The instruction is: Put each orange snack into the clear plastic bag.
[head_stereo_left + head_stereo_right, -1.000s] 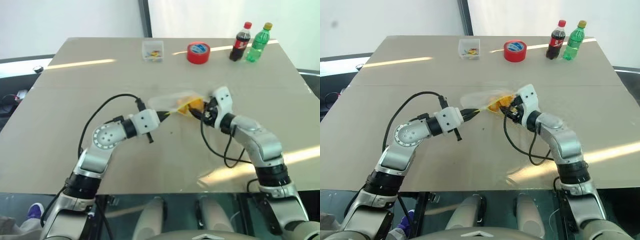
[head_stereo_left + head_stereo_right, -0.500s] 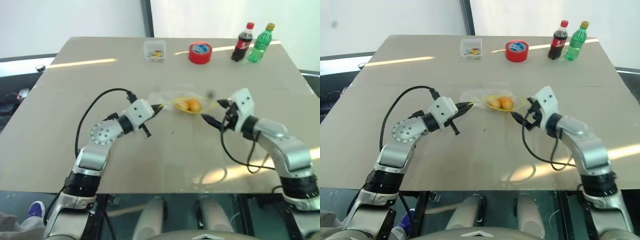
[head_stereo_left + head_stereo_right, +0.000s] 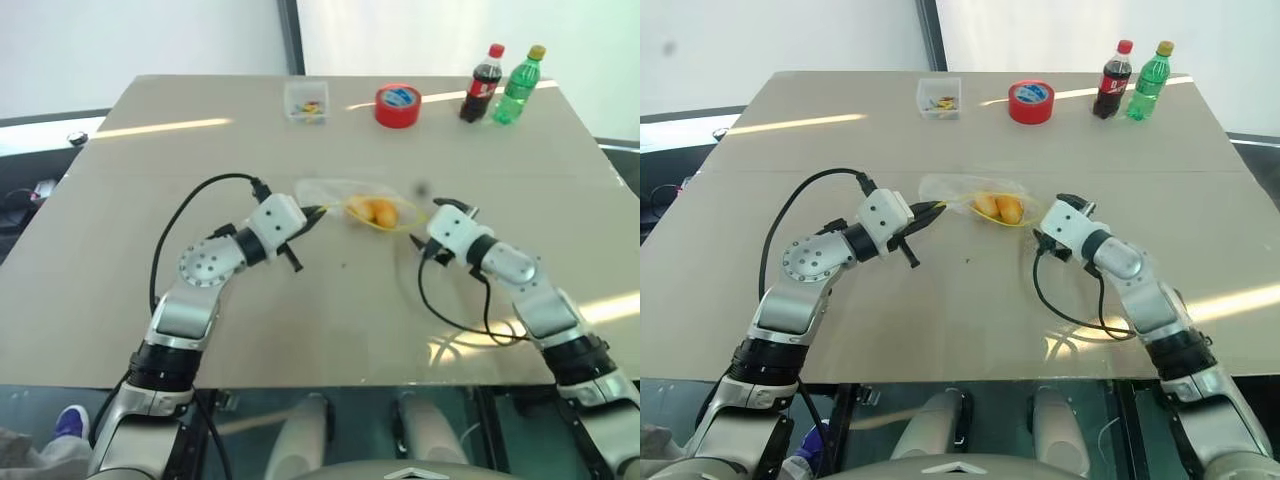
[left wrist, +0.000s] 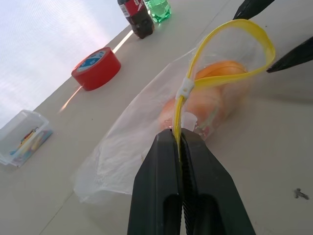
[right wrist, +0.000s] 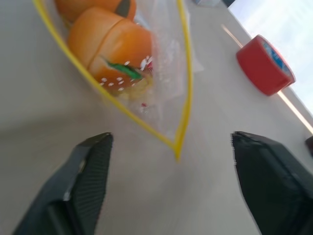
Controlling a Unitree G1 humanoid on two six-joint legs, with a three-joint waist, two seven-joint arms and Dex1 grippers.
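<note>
Bag (image 3: 345,200), clear plastic, frame centre, both orange snacks (image 3: 373,210) inside: left gripper (image 4: 179,142) pinches its yellow strip; right gripper (image 5: 171,161), jaws wide and empty, just right of its mouth.

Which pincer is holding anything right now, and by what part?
The left pincer is shut on the clear plastic bag, pinching its yellow strip at the mouth. The right pincer is open and holds nothing.

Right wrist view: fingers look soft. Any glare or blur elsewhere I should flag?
Right wrist view: the right gripper fingers are blurred up close, open; the orange snacks in the clear plastic bag read sharper. Left eye view: bright glare streaks on the table, more near the right arm. Left wrist view: window side washed out; the left gripper is sharp, shut on the bag's yellow strip.
</note>
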